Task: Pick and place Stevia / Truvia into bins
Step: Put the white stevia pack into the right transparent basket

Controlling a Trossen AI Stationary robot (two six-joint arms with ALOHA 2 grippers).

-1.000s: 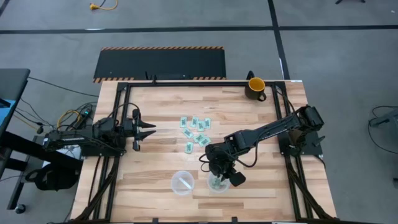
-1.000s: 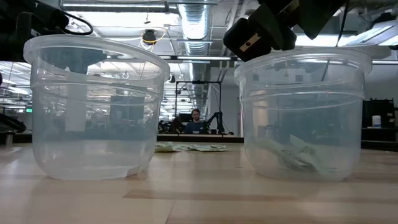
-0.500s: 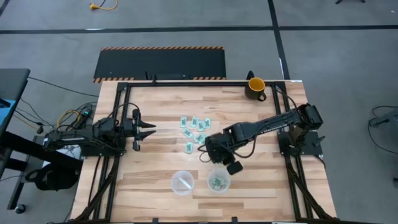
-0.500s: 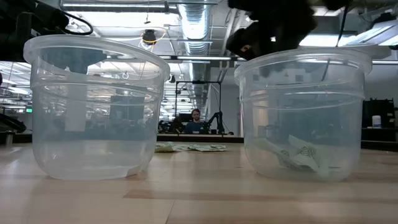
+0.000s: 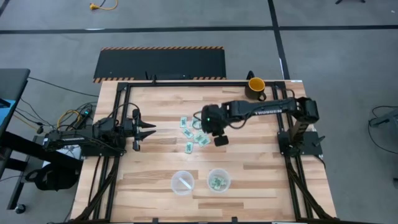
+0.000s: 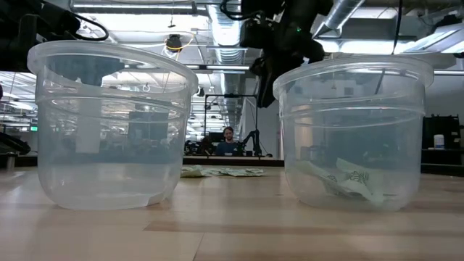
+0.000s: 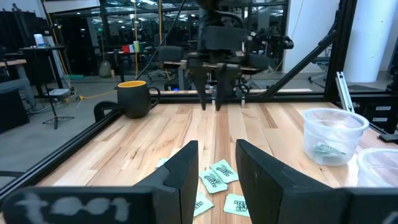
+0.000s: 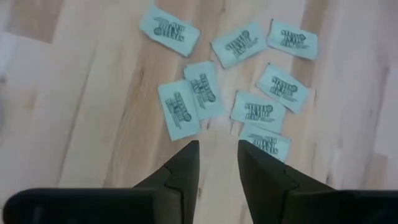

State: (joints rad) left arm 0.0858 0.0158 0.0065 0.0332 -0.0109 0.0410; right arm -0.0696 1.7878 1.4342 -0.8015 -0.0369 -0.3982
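Observation:
Several light green Stevia packets (image 8: 249,81) lie flat on the wooden table (image 5: 149,99) near its middle (image 5: 194,132). My right gripper (image 8: 217,155) hangs above them, pointing steeply down, open and empty; the left wrist view shows it from the front (image 7: 214,102). Two clear cups stand near the front edge. The left cup (image 5: 182,182) shows no green packets, and the right cup (image 5: 218,180) holds a few packets (image 6: 348,181). My left gripper (image 7: 217,168) waits level at the table's left (image 5: 149,130), open and empty.
A yellow-and-black mug (image 5: 255,87) stands at the far right corner. Black frame rails (image 5: 186,83) run along the table's edges. Bare wood lies between the packets and the cups. A person sits far off in the room behind (image 6: 228,139).
My right gripper has left its place above the right cup. It has swung toward the table's far edge and slightly left, turning as it went, and now hangs over the loose packets. The cups and loose packets have not moved.

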